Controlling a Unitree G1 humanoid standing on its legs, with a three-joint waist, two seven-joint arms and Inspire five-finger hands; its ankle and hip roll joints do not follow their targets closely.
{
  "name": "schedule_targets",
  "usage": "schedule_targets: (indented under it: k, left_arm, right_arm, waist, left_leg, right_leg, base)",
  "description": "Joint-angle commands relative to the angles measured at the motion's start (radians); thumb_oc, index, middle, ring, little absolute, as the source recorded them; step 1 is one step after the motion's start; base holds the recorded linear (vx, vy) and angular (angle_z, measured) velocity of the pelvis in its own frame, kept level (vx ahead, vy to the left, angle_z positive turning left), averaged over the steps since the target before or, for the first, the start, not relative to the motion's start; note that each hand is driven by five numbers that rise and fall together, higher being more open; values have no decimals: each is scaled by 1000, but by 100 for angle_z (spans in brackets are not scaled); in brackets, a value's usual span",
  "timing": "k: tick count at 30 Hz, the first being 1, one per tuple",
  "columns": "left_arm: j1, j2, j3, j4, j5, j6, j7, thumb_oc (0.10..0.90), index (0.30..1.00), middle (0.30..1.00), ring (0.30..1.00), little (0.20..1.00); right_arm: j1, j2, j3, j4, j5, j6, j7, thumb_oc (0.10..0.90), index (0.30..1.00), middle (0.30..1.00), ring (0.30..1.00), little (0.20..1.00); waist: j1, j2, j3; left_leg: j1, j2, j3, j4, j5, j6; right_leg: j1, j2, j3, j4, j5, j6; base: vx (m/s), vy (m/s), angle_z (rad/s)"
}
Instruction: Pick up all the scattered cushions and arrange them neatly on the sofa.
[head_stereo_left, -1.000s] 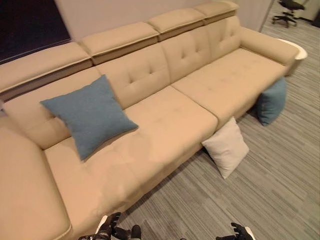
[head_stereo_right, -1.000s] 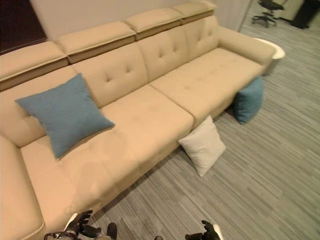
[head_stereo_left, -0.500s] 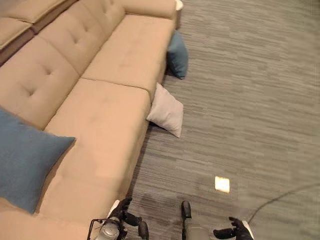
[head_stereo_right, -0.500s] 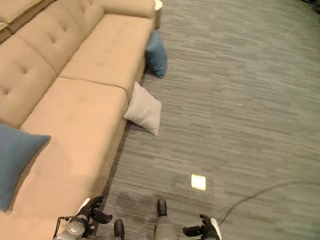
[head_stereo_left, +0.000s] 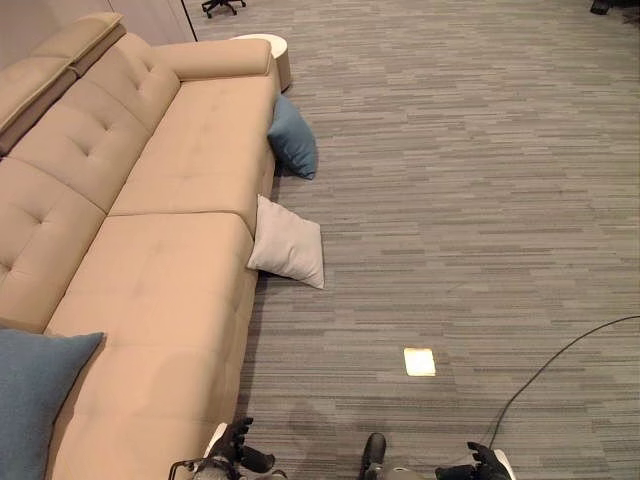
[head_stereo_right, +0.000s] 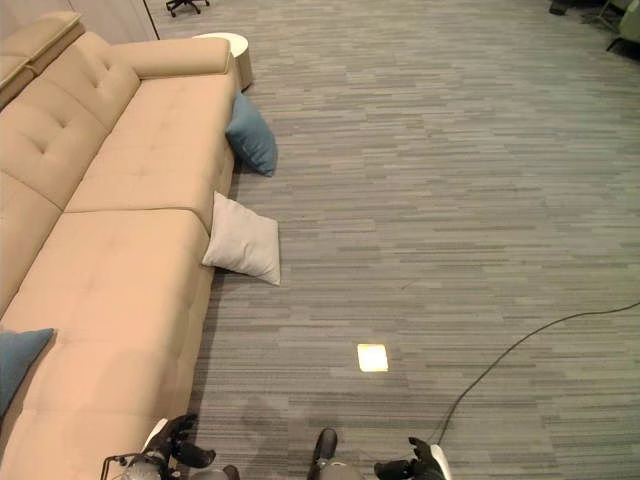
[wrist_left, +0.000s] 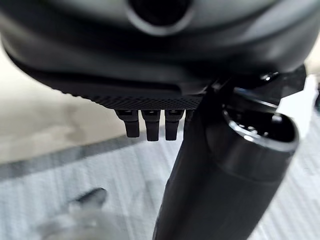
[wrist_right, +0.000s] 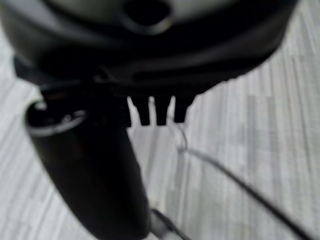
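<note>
A light grey cushion (head_stereo_left: 289, 251) stands on the carpet, leaning on the front of the beige sofa (head_stereo_left: 170, 200). Farther along, a blue cushion (head_stereo_left: 293, 138) leans on the sofa front near the armrest. A second blue cushion (head_stereo_left: 30, 400) lies on the seat at the near left. My left hand (head_stereo_left: 236, 456) hangs low by the sofa's near corner, fingers relaxed and holding nothing, as the left wrist view (wrist_left: 150, 50) confirms. My right hand (head_stereo_left: 481, 465) hangs low over the carpet, also relaxed and empty (wrist_right: 155, 45).
A round white side table (head_stereo_left: 262, 42) stands past the sofa's far armrest, with an office chair (head_stereo_left: 222, 6) beyond it. A pale square patch (head_stereo_left: 419, 361) marks the carpet ahead. Wide grey carpet (head_stereo_left: 480, 180) stretches to the right.
The camera has swung to the right, from the sofa's seats to its front edge and the carpet. The cushions lie where they were. Both hands stay low and empty.
</note>
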Motion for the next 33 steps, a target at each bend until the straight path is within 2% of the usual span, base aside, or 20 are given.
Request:
schedule_targets:
  k: [1, 2, 4, 7, 9, 13, 14, 15, 18, 19, 20, 21, 23, 24, 25, 26, 27, 28, 29, 33]
  left_arm:
    - [-14, 4, -2, -51, -17, -35, 23, 800, 900, 900, 900, 900]
    - [-14, 1, -8, -50, -18, -34, 25, 800, 900, 900, 900, 900]
    - [-21, -1, -9, -44, -12, -30, 25, 800, 900, 900, 900, 900]
    - [-19, -3, -7, -29, -5, -32, 23, 800, 900, 900, 900, 900]
    - [-17, -1, 0, -23, -7, -34, 26, 800, 900, 900, 900, 900]
    - [-1, 5, 13, -19, -8, -36, 25, 800, 900, 900, 900, 900]
    - [18, 8, 32, -10, -9, -31, 21, 800, 900, 900, 900, 900]
    - [31, 11, 42, 2, -6, -29, 22, 800, 900, 900, 900, 900]
    - [35, 23, 51, -5, -14, -27, 16, 800, 900, 900, 900, 900]
    - [35, 22, 51, -5, -14, -27, 16, 800, 900, 900, 900, 900]
    - [26, 36, 57, -27, -24, -26, 19, 800, 900, 900, 900, 900]
    - [18, 39, 55, -33, -29, -26, 22, 800, 900, 900, 900, 900]
    - [7, 48, 54, -39, -45, -26, 34, 800, 900, 900, 900, 900]
    - [7, 47, 54, -39, -45, -26, 34, 800, 900, 900, 900, 900]
    - [4, 47, 55, -44, -52, -28, 36, 800, 900, 900, 900, 900]
    - [0, 45, 53, -45, -59, -31, 39, 800, 900, 900, 900, 900]
    - [0, 45, 53, -45, -59, -31, 39, 800, 900, 900, 900, 900]
    - [0, 43, 52, -24, -50, -32, 35, 800, 900, 900, 900, 900]
    - [0, 43, 53, -23, -50, -32, 35, 800, 900, 900, 900, 900]
    - [-3, 34, 58, 26, -39, -38, 32, 800, 900, 900, 900, 900]
  right_arm:
    - [-7, -44, 13, -36, 27, -26, -39, 800, 900, 900, 900, 900]
    - [-9, -42, 19, -33, 25, -27, -40, 800, 900, 900, 900, 900]
    - [-15, -44, 26, -27, 20, -24, -43, 800, 900, 900, 900, 900]
    - [-21, -48, 38, -14, 15, -21, -46, 800, 900, 900, 900, 900]
    - [-21, -48, 42, -11, 14, -18, -48, 800, 900, 900, 900, 900]
    - [-20, -41, 54, -11, 4, -15, -47, 800, 900, 900, 900, 900]
    - [-15, -34, 66, -10, -21, -12, -36, 800, 900, 900, 900, 900]
    - [-17, -25, 70, -2, -31, -11, -34, 800, 900, 900, 900, 900]
    - [-16, -11, 70, -1, -39, -12, -23, 800, 900, 900, 900, 900]
    - [-16, -12, 69, -1, -39, -12, -23, 800, 900, 900, 900, 900]
    - [-32, -15, 69, -13, -36, -12, -15, 800, 900, 900, 900, 900]
    - [-42, -16, 71, -21, -35, -12, -12, 800, 900, 900, 900, 900]
    - [-57, -15, 76, -31, -37, -12, -9, 800, 900, 900, 900, 900]
    - [-58, -15, 77, -31, -37, -12, -9, 800, 900, 900, 900, 900]
    - [-61, -15, 79, -35, -39, -11, -9, 800, 900, 900, 900, 900]
    - [-65, -21, 82, -38, -40, -10, -7, 800, 900, 900, 900, 900]
    - [-65, -21, 82, -38, -40, -10, -7, 800, 900, 900, 900, 900]
    - [-75, -32, 91, -46, -41, -10, -3, 800, 900, 900, 900, 900]
    - [-74, -33, 92, -46, -41, -10, -3, 800, 900, 900, 900, 900]
    - [-72, -39, 85, -40, -40, -8, 1, 800, 900, 900, 900, 900]
  waist:
    - [14, -13, 29]
    - [26, -26, 27]
    - [41, -23, 26]
    - [73, -2, 22]
    - [90, 8, 20]
    - [118, 7, 15]
    - [133, 3, -4]
    - [147, -24, -19]
    - [165, -58, -40]
    - [166, -56, -43]
    - [152, -58, -24]
    - [141, -52, -13]
    - [132, -20, -2]
    - [129, -23, 1]
    - [125, -11, 5]
    - [118, 7, 6]
    - [115, 7, 9]
    - [91, 5, 12]
    - [90, 7, 14]
    - [56, 3, 15]
  left_leg:
    - [-65, -78, -55, 64, -85, 55]
    - [-108, -121, -70, 22, -99, 64]
    - [-144, -136, -62, -52, -87, 70]
    - [-173, -156, -57, -241, 28, 61]
    - [-188, -167, -44, -315, 68, 55]
    - [-216, -176, -4, -339, 95, 59]
    - [-188, -174, -12, -355, 97, 88]
    - [-187, -184, -23, -322, 79, 104]
    - [-149, -193, -12, -305, 35, 131]
    - [-152, -190, -12, -305, 37, 131]
    - [-117, -193, -14, -298, 4, 150]
    - [-106, -192, -19, -289, -11, 159]
    - [-64, -175, -34, -295, -37, 172]
    - [-62, -180, -35, -295, -38, 173]
    - [-39, -179, -43, -299, -51, 174]
    - [2, -179, -65, -310, -70, 169]
    - [5, -179, -67, -311, -71, 169]
    - [60, -193, -91, -330, -98, 155]
    - [65, -191, -92, -331, -100, 154]
    - [147, -196, -148, -366, -138, 125]
  right_leg:
    - [84, 0, 62, -27, -37, 61]
    - [104, 5, 79, -38, -45, 67]
    - [127, 22, 89, -49, -58, 74]
    - [177, 74, 114, -69, -80, 77]
    - [209, 101, 134, -74, -99, 75]
    - [262, 130, 179, -70, -135, 63]
    - [288, 144, 212, -57, -162, 58]
    - [306, 131, 226, -37, -177, 66]
    - [277, 90, 211, 105, -160, 115]
    - [274, 92, 213, 104, -157, 114]
    - [178, 59, 204, 299, -68, 192]
    - [130, 45, 198, 386, -15, 227]
    - [37, 4, 152, 481, 13, 226]
    - [37, -1, 150, 489, 6, 227]
    - [15, -36, 114, 481, -14, 209]
    - [-24, -68, 77, 406, -61, 162]
    - [-19, -69, 75, 406, -65, 161]
    - [-75, -86, 87, 226, -31, 148]
    - [-68, -84, 86, 222, -30, 148]
    - [-122, -90, 145, 26, 71, 180]
  base:
    - [219, -120, -18]
    - [311, -162, -18]
    - [271, -91, -23]
    - [276, -34, -40]
    - [297, -35, -53]
    - [276, -7, -42]
    - [583, 16, -89]
    - [604, 24, -93]
    - [321, 28, -58]
    - [222, 37, -36]
    - [163, 26, -39]
    - [209, 30, -14]
    - [131, 16, 12]
    - [146, 9, 60]
    - [266, -40, 68]
    - [269, -43, 57]
    - [492, -200, 28]
    - [311, -162, 6]
    - [426, -239, -5]
    - [316, -209, 9]
